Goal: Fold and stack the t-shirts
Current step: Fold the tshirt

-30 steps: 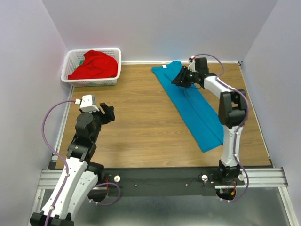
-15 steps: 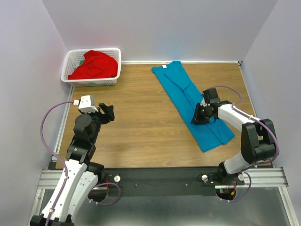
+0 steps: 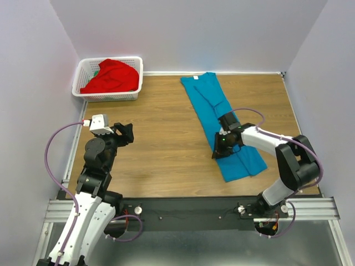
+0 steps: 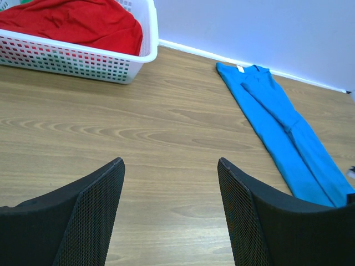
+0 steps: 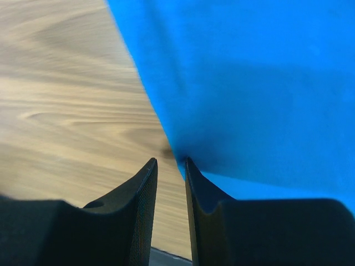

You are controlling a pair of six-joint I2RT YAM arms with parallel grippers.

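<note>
Overhead, two low wrist views, teal t-shirt [image 3: 209, 102] shared

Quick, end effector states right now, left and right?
Left end effector: open, empty.
Right end effector: jaws nearly together at the edge of the teal t-shirt; whether cloth is pinched cannot be told.

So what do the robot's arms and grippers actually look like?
The left arm and right arm have white links, black joints and looping purple cables. The left gripper and right gripper carry black fingers, visibly mesh-textured on the left.
</note>
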